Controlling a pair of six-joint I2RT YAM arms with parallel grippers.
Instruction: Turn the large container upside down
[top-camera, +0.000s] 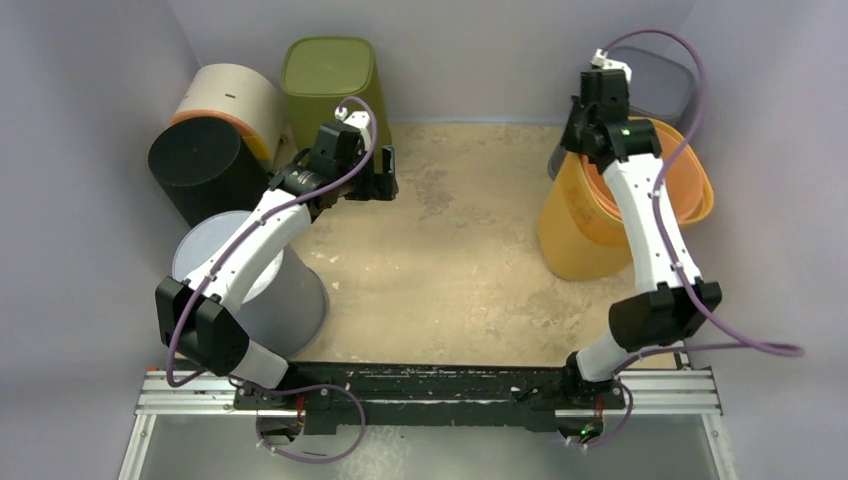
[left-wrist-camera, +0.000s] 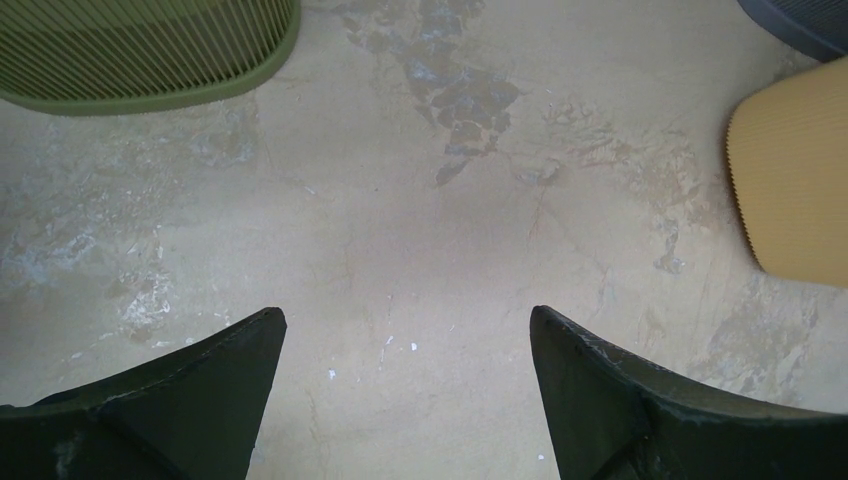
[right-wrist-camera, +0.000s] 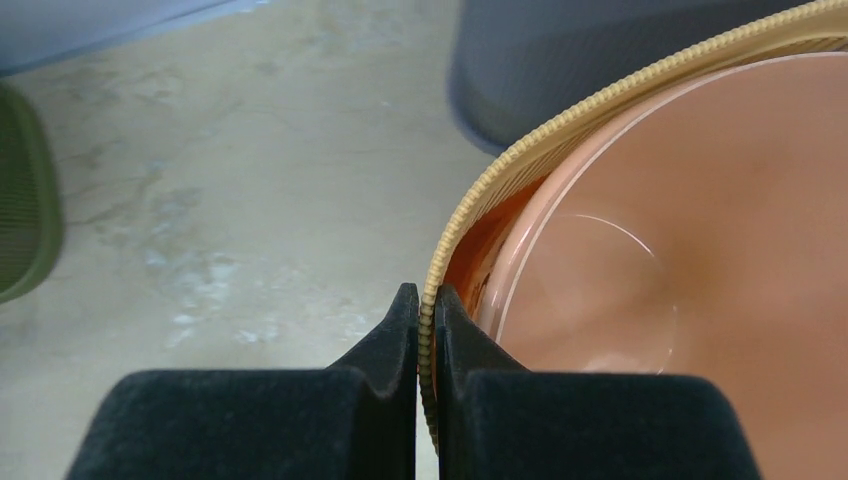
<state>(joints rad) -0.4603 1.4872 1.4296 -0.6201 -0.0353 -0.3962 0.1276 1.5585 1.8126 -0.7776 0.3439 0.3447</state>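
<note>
The large container (top-camera: 575, 235) is a yellow ribbed bin standing upright at the right of the table, with an orange bin (top-camera: 690, 190) nested inside it. My right gripper (right-wrist-camera: 428, 292) is shut on the yellow rim (right-wrist-camera: 560, 120), one finger outside the wall and one inside. The orange bin's smooth inside (right-wrist-camera: 700, 250) fills the right of the right wrist view. My left gripper (left-wrist-camera: 408, 318) hangs open over bare table left of centre, holding nothing, well apart from the yellow bin (left-wrist-camera: 795, 180). Seen from above, the left gripper (top-camera: 385, 175) sits near the green bin.
A green bin (top-camera: 328, 80) stands at the back left, beside a beige container (top-camera: 235, 100) and a black cylinder (top-camera: 195, 165). A grey bin (top-camera: 270, 290) sits under my left arm. Another grey bin (top-camera: 660, 80) stands behind the yellow one.
</note>
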